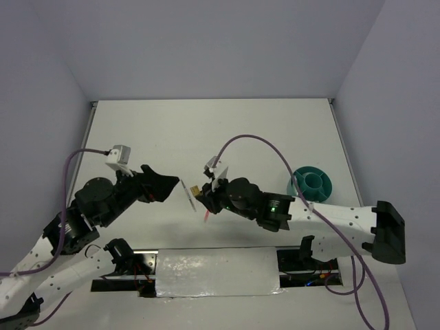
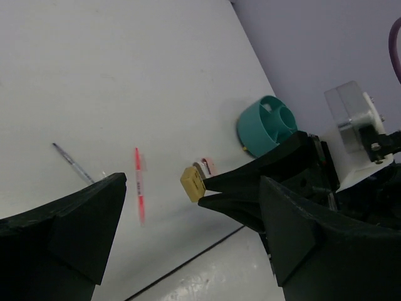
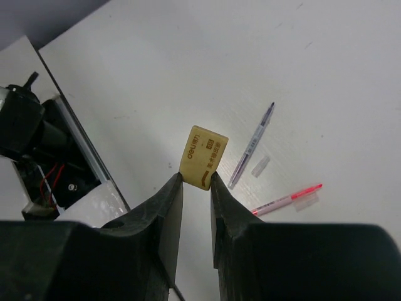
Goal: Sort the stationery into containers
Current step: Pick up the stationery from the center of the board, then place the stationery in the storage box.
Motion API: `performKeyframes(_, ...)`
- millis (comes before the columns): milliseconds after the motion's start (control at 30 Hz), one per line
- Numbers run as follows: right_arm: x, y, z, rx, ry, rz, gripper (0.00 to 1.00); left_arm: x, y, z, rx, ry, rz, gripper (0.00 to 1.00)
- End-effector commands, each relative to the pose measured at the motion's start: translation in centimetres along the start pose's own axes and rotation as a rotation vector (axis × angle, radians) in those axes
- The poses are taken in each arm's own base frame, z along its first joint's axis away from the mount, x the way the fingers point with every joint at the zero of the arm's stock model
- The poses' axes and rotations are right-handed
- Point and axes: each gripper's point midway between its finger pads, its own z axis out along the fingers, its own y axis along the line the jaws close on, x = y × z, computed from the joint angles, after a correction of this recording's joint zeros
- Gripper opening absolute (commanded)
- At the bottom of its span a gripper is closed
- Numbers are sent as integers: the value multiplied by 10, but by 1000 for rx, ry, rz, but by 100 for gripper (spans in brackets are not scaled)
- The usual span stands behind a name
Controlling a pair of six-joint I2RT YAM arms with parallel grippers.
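**Right gripper** (image 3: 195, 180): the jaws are closed to a narrow gap on the yellow-brown block (image 3: 203, 157). The two fingertips pinch its lower end, and its printed face is turned to the wrist camera. The block is near the middle of the table (image 1: 206, 130), towards the near edge. It is raised off the surface, clear of the table.

**Left gripper** (image 1: 170, 185): the jaws are spread wide with nothing between them. It faces the right gripper from the left, near it but apart.

**Cup** (image 1: 311, 184): teal, round and divided inside. It stands upright on the table at the right side, well apart from the block.

**Loose items on the table:**
- A grey pen (image 3: 250, 145) lies just left of the block in the top view, with a small clear piece (image 3: 260, 165) beside it.
- A pink pen (image 3: 285, 200) lies nearer, close to the grey pen but not touching it.
- In the left wrist view a small pink-white item (image 2: 207, 165) lies just beyond the block — its kind cannot be made out.
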Motion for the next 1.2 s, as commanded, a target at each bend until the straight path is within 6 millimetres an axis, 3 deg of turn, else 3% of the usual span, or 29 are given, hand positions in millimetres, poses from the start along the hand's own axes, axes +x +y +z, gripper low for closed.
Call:
performKeyframes(0, -32, 2, -22, -28, -144, -20, 17, 2, -51, 12, 214, 51, -77, 99)
performKeyframes(167, -47, 2, -41, -39, -203, -6, 17, 31, -67, 33, 296, 147, -117, 90)
performKeyframes(400, -57, 10, -51, -64, -250, -18, 17, 43, -66, 51, 289, 169, -124, 80)
performKeyframes(600, -65, 9, -58, -43, -290, -26, 17, 50, -69, 57, 302, 194, -119, 64)
performKeyframes(867, -64, 6, -55, -23, -283, -37, 17, 61, -79, 63, 357, 246, -125, 23)
performKeyframes(900, -65, 6, -56, -26, -289, -34, 17, 62, -80, 65, 356, 251, -122, 7)
performKeyframes(933, -64, 7, -57, -28, -287, -37, 24, 62, -81, 66, 360, 252, -120, 0)
performKeyframes(967, -63, 7, -58, -31, -285, -37, 36, 60, -83, 67, 362, 249, -118, 0)
performKeyframes(1000, -66, 5, -62, -30, -297, -25, 74, 60, -85, 68, 377, 249, -98, 0)
performKeyframes(1033, -67, 3, -66, -21, -302, -13, 99, 55, -89, 69, 400, 226, -84, 0)
performKeyframes(1100, -62, -12, -75, 39, -292, 23, 100, 50, -91, 77, 412, 186, -17, 0)
performKeyframes(1167, -76, -30, -104, 101, -346, 96, 100, 43, -94, 86, 429, 138, 47, 0)
